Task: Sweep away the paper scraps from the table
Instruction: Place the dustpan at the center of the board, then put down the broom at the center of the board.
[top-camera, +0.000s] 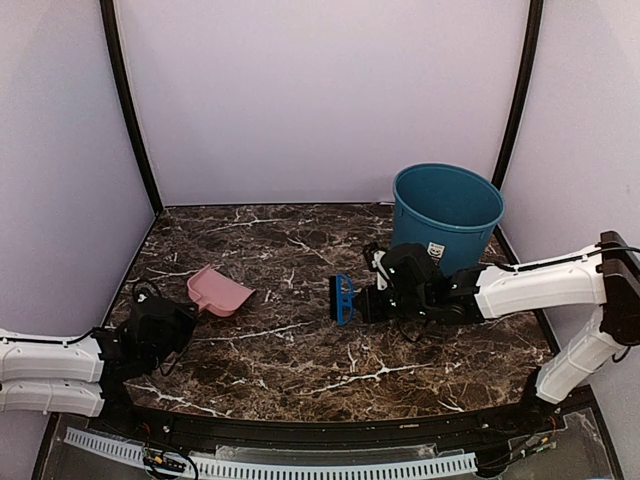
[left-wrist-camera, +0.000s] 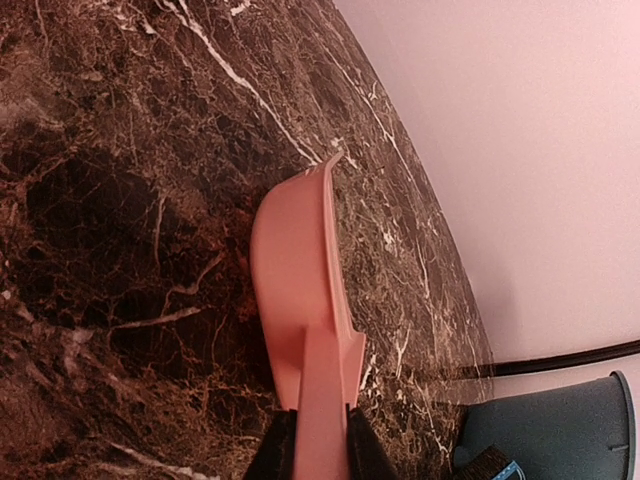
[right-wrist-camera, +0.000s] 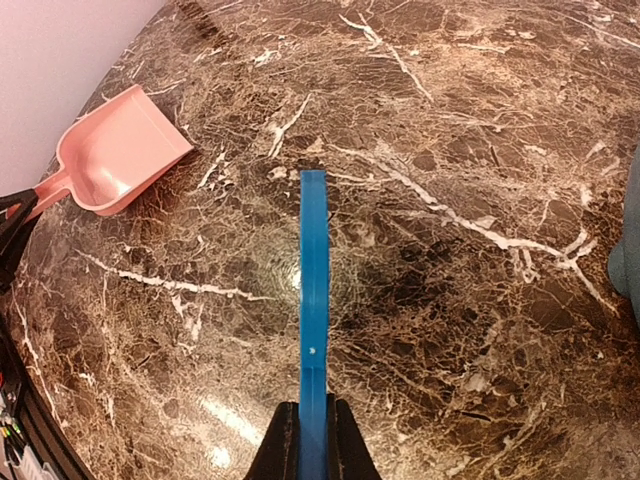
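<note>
No paper scraps show on the table (top-camera: 300, 350) in any view. My left gripper (top-camera: 185, 318) is shut on the handle of a pale-pink dustpan (top-camera: 222, 291), whose scoop lies on the marble at the left. In the left wrist view the black fingers (left-wrist-camera: 272, 455) pinch the pink handle, and the dustpan (left-wrist-camera: 295, 260) stretches away over the table (left-wrist-camera: 110, 230). My right gripper (top-camera: 362, 303) is shut on a small blue hand brush (top-camera: 344, 298) near the table's middle. Seen from the right wrist, the brush (right-wrist-camera: 314, 290) stands edge-on above the marble (right-wrist-camera: 450, 200), with the dustpan (right-wrist-camera: 115, 155) at upper left.
A teal bucket (top-camera: 447, 212) stands at the back right, just behind my right arm; its wall shows in the left wrist view as the bucket (left-wrist-camera: 560, 430). Pale walls with black corner posts close in the table on three sides. A black rim runs along the near edge.
</note>
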